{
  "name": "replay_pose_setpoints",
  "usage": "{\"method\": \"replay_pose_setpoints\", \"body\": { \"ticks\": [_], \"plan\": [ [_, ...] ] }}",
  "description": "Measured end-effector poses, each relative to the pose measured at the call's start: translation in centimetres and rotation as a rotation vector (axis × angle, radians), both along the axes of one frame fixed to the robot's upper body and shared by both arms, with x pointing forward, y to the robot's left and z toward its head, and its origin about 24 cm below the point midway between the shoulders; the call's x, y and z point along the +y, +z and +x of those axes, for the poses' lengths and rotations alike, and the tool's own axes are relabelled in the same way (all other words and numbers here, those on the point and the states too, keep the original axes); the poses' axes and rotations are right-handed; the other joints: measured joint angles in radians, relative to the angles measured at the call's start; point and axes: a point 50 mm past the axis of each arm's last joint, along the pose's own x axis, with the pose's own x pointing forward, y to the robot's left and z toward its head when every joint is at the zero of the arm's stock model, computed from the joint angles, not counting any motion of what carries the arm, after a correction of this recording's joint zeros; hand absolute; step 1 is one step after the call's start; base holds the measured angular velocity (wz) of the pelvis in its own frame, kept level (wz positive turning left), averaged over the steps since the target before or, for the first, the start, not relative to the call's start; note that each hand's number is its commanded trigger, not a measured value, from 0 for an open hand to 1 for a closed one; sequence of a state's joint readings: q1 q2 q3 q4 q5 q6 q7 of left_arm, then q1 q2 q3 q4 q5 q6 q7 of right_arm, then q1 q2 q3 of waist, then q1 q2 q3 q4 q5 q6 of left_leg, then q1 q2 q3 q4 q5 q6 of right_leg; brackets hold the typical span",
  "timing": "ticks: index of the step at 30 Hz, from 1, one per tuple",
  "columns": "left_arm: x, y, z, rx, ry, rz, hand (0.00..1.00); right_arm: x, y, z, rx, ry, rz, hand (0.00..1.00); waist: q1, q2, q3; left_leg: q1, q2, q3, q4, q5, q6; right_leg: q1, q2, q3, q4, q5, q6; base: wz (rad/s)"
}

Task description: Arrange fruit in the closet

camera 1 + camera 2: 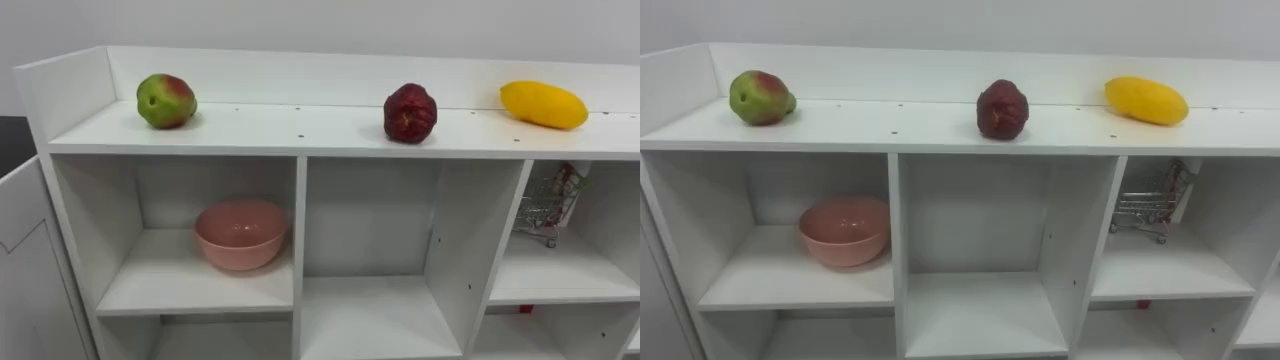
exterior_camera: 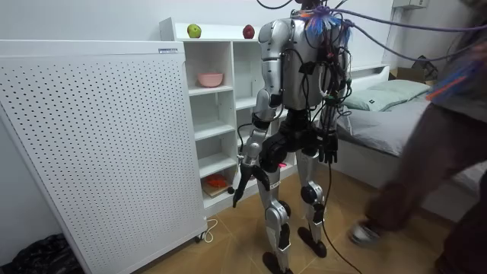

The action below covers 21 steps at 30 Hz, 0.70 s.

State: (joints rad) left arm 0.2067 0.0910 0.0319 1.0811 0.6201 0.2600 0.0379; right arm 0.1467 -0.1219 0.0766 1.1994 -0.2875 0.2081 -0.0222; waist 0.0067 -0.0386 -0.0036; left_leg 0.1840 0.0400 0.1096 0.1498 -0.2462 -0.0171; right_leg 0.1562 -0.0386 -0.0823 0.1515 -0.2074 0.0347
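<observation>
Closet top (image 1: pixel 300 128) bears apple (image 1: pixel 166 100), red fruit (image 1: pixel 410 113), mango (image 1: pixel 543 105); left robot hand (image 2: pixel 245 166) apparently relaxed.

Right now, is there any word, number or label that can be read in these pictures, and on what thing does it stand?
None can be read.
Pegboard panel: a small label on its top edge, too small to read.

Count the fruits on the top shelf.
3: a green-red fruit at left, a dark red fruit in the middle, a yellow fruit at right. More may be hidden lower down.
</observation>
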Motion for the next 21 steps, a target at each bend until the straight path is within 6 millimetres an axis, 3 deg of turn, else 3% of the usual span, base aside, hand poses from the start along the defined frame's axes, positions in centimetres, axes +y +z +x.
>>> {"method": "replay_pose_setpoints", "body": {
  "ticks": [8, 14, 16, 17, 21],
  "plan": [
    [-0.1, 0.0, 0.3, -0.018, -0.016, 0.008, 0.00, -0.1, 0.1, 1.2, -0.074, -0.010, -0.039, 0.00, 0.001, 0.010, -0.0006, -0.002, 0.001, 0.000, 0.000, 0.000, 0.000, 0.000, 0.000, -0.001, 0.002, 0.000, 0.000, 0.00],
    [-0.2, 0.0, 0.5, -0.033, -0.021, 0.002, 0.00, -0.4, 0.4, 2.2, -0.175, -0.164, -0.077, 0.00, 0.002, 0.014, 0.0029, -0.006, 0.001, 0.001, 0.004, 0.000, 0.000, -0.001, 0.000, 0.000, 0.003, 0.002, -0.001, -0.01],
    [-0.3, 0.0, 0.8, -0.043, -0.029, -0.001, 0.00, -0.6, 1.1, 4.7, -0.306, -0.222, -0.088, 0.00, -0.005, 0.010, 0.0123, -0.007, 0.001, 0.004, 0.007, 0.000, 0.000, -0.003, 0.000, 0.000, 0.004, 0.004, -0.002, -0.04],
    [-0.3, 0.0, 0.9, -0.048, -0.029, -0.003, 0.00, -0.7, 1.4, 5.5, -0.350, -0.230, -0.090, 0.00, -0.006, 0.010, 0.0136, -0.011, 0.001, 0.004, 0.009, 0.000, 0.000, -0.005, 0.000, 0.000, 0.005, 0.004, -0.002, 0.00],
    [-0.3, 0.1, 1.6, -0.115, -0.005, -0.009, 0.00, -0.9, 5.3, 12.3, -0.741, -0.338, -0.080, 0.00, -0.003, 0.010, 0.0151, -0.022, 0.001, 0.004, 0.013, 0.000, 0.000, -0.019, 0.000, -0.002, 0.014, 0.005, -0.002, 0.00]
  ]
}}
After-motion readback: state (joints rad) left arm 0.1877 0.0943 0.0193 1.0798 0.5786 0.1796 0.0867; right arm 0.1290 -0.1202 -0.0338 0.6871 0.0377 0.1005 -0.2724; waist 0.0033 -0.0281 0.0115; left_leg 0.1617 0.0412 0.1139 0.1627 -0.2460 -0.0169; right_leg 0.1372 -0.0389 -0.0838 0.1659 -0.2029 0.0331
